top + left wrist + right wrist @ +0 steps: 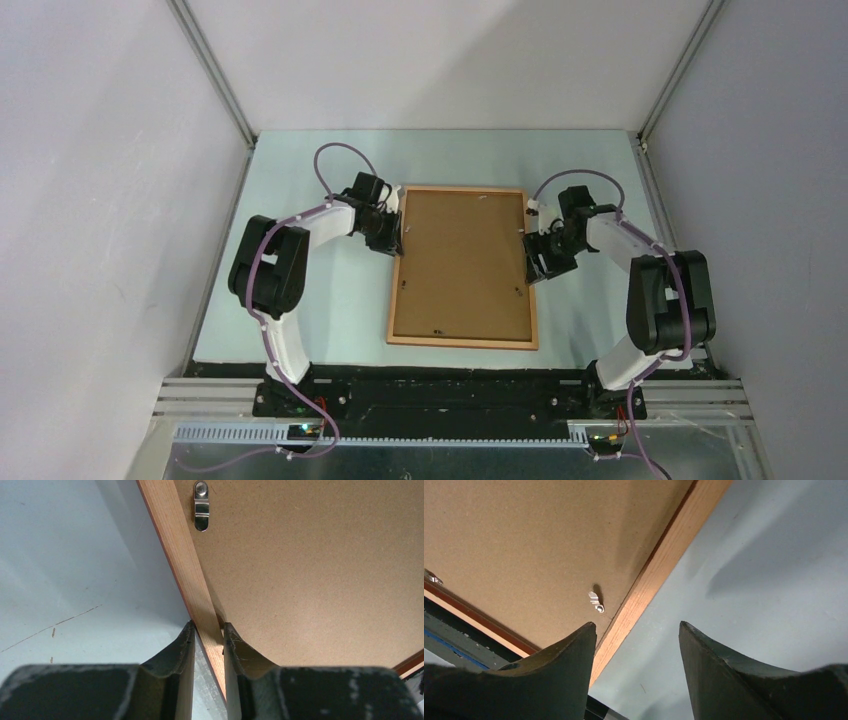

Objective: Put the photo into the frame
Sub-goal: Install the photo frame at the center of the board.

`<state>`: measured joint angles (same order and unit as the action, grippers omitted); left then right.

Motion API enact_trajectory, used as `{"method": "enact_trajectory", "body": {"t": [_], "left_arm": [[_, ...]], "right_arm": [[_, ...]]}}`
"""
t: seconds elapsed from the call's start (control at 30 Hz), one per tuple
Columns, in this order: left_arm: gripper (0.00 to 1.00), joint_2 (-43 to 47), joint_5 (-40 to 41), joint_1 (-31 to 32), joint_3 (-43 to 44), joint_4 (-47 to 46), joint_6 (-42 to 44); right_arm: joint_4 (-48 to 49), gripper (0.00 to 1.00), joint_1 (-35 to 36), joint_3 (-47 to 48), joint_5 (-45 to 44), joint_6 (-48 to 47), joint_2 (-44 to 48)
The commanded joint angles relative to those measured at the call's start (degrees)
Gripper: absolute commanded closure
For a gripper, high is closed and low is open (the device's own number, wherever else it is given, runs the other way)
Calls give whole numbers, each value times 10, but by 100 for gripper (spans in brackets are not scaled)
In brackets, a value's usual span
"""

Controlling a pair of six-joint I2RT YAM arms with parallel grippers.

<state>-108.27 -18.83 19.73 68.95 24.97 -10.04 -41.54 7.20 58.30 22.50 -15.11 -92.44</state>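
fig. | you see: frame point(463, 342) face down, centre of counter point(320, 300), backing board point(462, 265) fitted | left hand point(207, 627) clamped on its left rail | right hand point(638, 630) jaws apart beside right rail | photo hidden, judged inside; clips point(201, 506) perhaps left

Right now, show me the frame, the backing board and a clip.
frame point(460, 343): top view, its near rail.
backing board point(462, 265): top view, its centre.
clip point(201, 512): left wrist view, middle of the metal tab.

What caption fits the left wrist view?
Left gripper pinching the frame edge, backing board and metal clip beyond.
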Motion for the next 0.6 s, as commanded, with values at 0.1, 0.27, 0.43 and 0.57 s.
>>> {"method": "enact_trajectory", "body": {"t": [0.1,0.27,0.43,0.57], "left_arm": [[100,19,-26,-2,6,-1,16],[100,19,-25,-2,7,-1,16],[100,19,-24,-3,7,-1,17],[100,18,-26,-4,7,-1,17]], "right_arm": [[23,30,32,-6,-23,9,-16],[30,27,59,-9,-35,18,-23],[40,25,83,-10,-55,25,-35],[45,25,99,-11,-69,28,-44]]}}
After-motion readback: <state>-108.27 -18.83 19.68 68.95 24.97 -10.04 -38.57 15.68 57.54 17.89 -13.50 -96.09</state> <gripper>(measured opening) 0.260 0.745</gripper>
